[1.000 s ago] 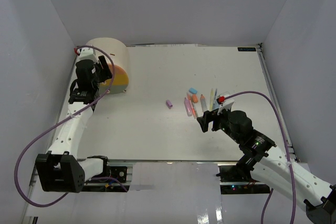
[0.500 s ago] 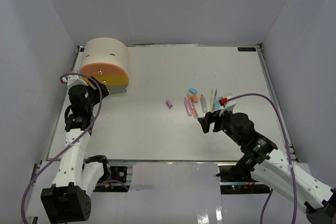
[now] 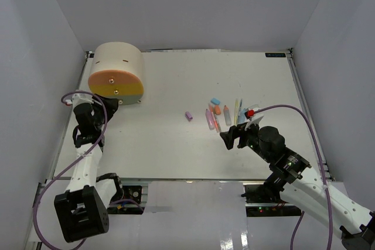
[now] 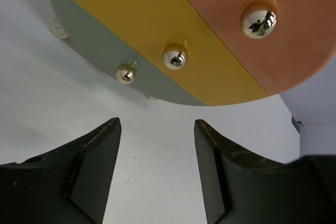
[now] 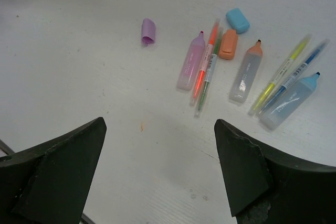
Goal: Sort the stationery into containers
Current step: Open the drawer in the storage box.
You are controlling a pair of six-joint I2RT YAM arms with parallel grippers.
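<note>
White desk (image 3: 176, 86), pale grey walls all round. Beige cabinet (image 3: 117, 57) sits at the far left corner with all three drawers shut: peach-orange front (image 4: 294, 61), yellow front (image 4: 131, 9), grey-green front (image 4: 79, 24), each with a shiny round knob.

Left tool (image 4: 156, 129) is low over the desk just in front of the cabinet, fingers apart, nothing between them. It is lined up slightly below and to the left of the grey-green knob (image 4: 126, 74).

Right tool (image 5: 157, 127) hovers over the stationery, fingers spread wide, empty. The stationery lies loose right of centre on the desk:
- purple cap (image 5: 148, 31), off on its own
- pink marker (image 5: 191, 61), with thin orange and green pens touching its side
- orange block (image 5: 229, 44) and blue block (image 5: 238, 20)
- grey marker (image 5: 247, 72)
- yellow pen (image 5: 281, 72)
- blue marker (image 5: 291, 100)

Nothing is sorted yet.

Likely step: open a drawer first.
- Pick one knob, centre it between the fingers, and close behind its head.
- Pull straight out along the drawer's line; an angled pull could drag the light cabinet.
- For the right side, start with the lone purple cap, since the touching pens risk a double grab.
</note>
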